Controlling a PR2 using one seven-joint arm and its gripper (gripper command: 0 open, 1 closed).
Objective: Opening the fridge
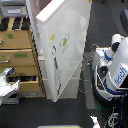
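One tall white fridge (65, 45), green-logo sticker on door, door seemingly closed; silver gripper (9, 82) blurred at left edge, jaw state unclear.

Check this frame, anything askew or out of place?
The tall white fridge looks orderly: its large upper door with the green sticker is closed. The tan wooden drawer cabinet has a lower drawer open. Gripper state unclear.

Fridge (62, 45) door closed; wooden cabinet (17, 55) left; robot body (116, 67) right.
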